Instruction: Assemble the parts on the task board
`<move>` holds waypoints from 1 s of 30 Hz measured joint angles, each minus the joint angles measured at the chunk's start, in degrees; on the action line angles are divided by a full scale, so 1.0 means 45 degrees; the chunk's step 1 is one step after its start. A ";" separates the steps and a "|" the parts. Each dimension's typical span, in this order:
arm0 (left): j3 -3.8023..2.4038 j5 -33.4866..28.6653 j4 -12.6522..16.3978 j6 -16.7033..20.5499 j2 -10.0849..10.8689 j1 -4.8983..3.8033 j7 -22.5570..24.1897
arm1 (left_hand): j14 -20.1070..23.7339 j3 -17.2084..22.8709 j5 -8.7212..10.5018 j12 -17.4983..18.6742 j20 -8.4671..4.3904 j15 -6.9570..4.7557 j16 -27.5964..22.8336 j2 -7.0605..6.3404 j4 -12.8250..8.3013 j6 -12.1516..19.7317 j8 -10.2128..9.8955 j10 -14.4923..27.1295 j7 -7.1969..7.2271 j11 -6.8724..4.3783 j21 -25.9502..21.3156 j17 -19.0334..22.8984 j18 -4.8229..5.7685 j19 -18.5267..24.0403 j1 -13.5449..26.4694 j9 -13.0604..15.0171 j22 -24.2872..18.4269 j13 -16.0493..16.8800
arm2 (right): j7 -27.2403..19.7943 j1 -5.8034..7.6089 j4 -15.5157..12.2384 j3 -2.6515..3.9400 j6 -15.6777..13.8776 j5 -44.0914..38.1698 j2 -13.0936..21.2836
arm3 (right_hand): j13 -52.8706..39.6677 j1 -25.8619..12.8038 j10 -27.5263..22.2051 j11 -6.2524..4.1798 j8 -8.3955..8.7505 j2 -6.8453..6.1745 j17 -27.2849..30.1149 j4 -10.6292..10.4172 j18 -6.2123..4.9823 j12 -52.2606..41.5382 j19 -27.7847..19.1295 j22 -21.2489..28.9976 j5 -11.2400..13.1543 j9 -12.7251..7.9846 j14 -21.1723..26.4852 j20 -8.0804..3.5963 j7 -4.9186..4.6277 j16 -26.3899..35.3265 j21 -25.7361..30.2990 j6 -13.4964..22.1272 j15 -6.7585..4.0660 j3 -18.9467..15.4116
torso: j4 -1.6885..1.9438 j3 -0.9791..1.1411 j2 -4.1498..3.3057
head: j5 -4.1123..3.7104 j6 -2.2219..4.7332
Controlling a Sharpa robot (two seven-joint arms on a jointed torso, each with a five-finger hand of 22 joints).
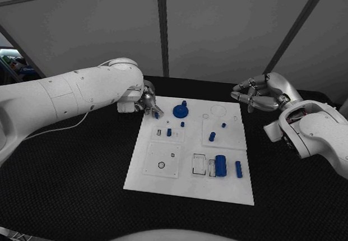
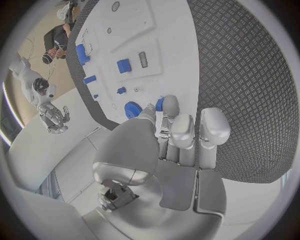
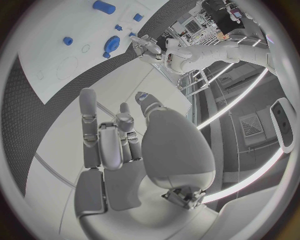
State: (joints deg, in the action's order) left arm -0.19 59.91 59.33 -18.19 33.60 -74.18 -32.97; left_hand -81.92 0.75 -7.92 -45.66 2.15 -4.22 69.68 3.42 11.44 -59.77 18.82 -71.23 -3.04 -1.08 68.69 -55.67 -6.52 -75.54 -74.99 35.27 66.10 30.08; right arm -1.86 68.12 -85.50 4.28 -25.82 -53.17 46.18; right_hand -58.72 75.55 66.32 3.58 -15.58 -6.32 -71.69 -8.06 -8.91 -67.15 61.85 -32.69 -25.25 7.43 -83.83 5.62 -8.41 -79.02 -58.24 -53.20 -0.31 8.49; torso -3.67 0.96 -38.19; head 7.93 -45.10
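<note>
- White task board (image 1: 187,183) lies mid-table on the black table (image 1: 71,185), with blue parts (image 1: 221,165) on it.
- Left hand (image 1: 147,102) sits at the board's far left corner, about to pinch a small blue piece (image 2: 160,103) in its fingertips beside the blue gear (image 1: 180,110).
- Right hand (image 1: 256,94) hovers off the board's far right corner, fingers loosely curled, holding nothing.
</note>
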 measured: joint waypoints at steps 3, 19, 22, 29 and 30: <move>-0.0007 -0.0063 0.0000 0.0019 -0.0003 -0.0002 0.0027 | -0.0021 0.0654 0.0552 0.0142 0.0000 -0.0021 0.0000 0.0141 -0.0330 0.0066 -0.0004 0.0034 0.0063 -0.0027 0.0000 0.0000 -0.0001 0.0000 -0.0490 -0.0099 0.0009 -0.0079 | 0.0001 0.0000 0.0000 0.0000 0.0003 0.0000 -0.0004 | 0.0000 0.0000 0.0000 0.0000 0.0000 0.0000 0.0000 0.0000 0.0000 0.0000 0.0000 0.0000 0.0000 0.0000 0.0000 0.0000 0.0000 0.0000 0.0000 0.0000 0.0000 0.0000 | 0.0001 0.0001 0.0001 | -0.0001 -0.0006; 0.0004 -0.1110 0.0565 0.0373 0.0464 0.0015 0.0155 | -0.0021 0.5438 0.0799 0.0363 0.0001 -0.0020 0.0000 -0.1227 -0.0479 0.0389 0.1048 -0.0145 0.0058 -0.0072 0.0000 0.0050 0.0000 0.0001 0.0683 -0.0105 0.0275 -0.0515 | 0.0026 0.0000 0.0031 0.0000 0.0048 0.0000 -0.0005 | 0.0000 0.0000 0.0001 0.0000 -0.0044 0.0000 0.0000 -0.0041 0.0000 0.0000 0.0000 0.0018 -0.0127 0.0013 0.0000 0.0000 0.0045 0.0000 0.0000 0.0045 0.0000 0.0041 | 0.0018 0.0002 0.0001 | -0.0004 -0.0038; 0.0004 -0.1538 0.0975 0.0516 0.0781 0.0017 0.0145 | -0.0021 0.6179 0.0833 0.0363 0.0001 -0.0020 0.0056 -0.1379 -0.0678 0.0457 0.1343 -0.0188 0.0037 -0.0042 0.0000 -0.0014 0.0001 0.0001 0.1145 -0.0047 0.0296 -0.0534 | 0.0035 0.0000 0.0052 -0.0001 0.0063 0.0000 -0.0008 | 0.0000 0.0000 0.0000 0.0000 -0.0044 0.0000 0.0000 -0.0074 0.0000 0.0000 0.0000 0.0030 -0.0259 0.0022 0.0000 0.0000 0.0000 0.0000 0.0000 0.0091 0.0000 0.0074 | 0.0029 0.0000 0.0012 | -0.0002 -0.0027; 0.0010 -0.2504 0.2322 0.0940 0.1731 0.0017 0.0090 | -0.0113 0.7412 0.0749 0.0296 -0.0068 -0.0108 0.0246 -0.1730 -0.1053 0.0549 0.1956 -0.0287 0.0127 -0.0035 -0.0050 -0.0275 0.0000 -0.0068 0.1930 -0.0029 0.0426 -0.0631 | 0.0061 0.0000 0.0089 -0.0002 0.0080 0.0000 -0.0022 | 0.0000 0.0000 0.0001 0.0000 -0.0087 0.0000 0.0000 -0.0109 0.0000 0.0000 0.0000 0.0029 -0.0389 0.0028 0.0000 0.0000 0.0000 0.0000 0.0049 0.0091 0.0000 0.0109 | 0.0061 0.0006 0.0033 | 0.0071 -0.0009; 0.0012 -0.2580 0.2510 0.0989 0.1845 0.0018 0.0084 | -0.0154 0.7506 0.0727 0.0296 -0.0069 -0.0149 0.0291 -0.1794 -0.1037 0.0570 0.2046 -0.0288 0.0149 -0.0035 -0.0051 -0.0328 0.0000 -0.0068 0.2064 -0.0054 0.0457 -0.0651 | 0.0064 0.0000 0.0095 -0.0002 0.0082 0.0000 -0.0025 | 0.0000 0.0000 0.0000 0.0000 -0.0087 0.0000 0.0000 -0.0109 0.0000 0.0000 0.0000 0.0029 -0.0389 0.0028 0.0000 0.0000 0.0000 0.0000 0.0048 0.0091 0.0000 0.0109 | 0.0062 0.0006 0.0033 | 0.0071 -0.0004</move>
State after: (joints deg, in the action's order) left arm -0.13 48.30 70.62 -13.74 41.90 -74.10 -32.59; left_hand -82.62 34.52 -4.64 -44.33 1.84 -4.89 70.99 -4.65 6.77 -57.21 28.03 -72.53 -2.37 -1.24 68.46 -57.14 -6.52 -75.85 -65.70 35.03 68.16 27.15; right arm -1.58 68.12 -85.07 4.28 -25.45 -53.17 46.07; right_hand -58.72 75.55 66.33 3.58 -15.97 -6.32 -71.69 -8.55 -8.91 -67.15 61.85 -32.56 -27.01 7.55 -83.83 5.62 -8.41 -79.02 -58.02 -52.79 -0.31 8.98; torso -3.39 0.98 -38.05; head 8.25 -45.12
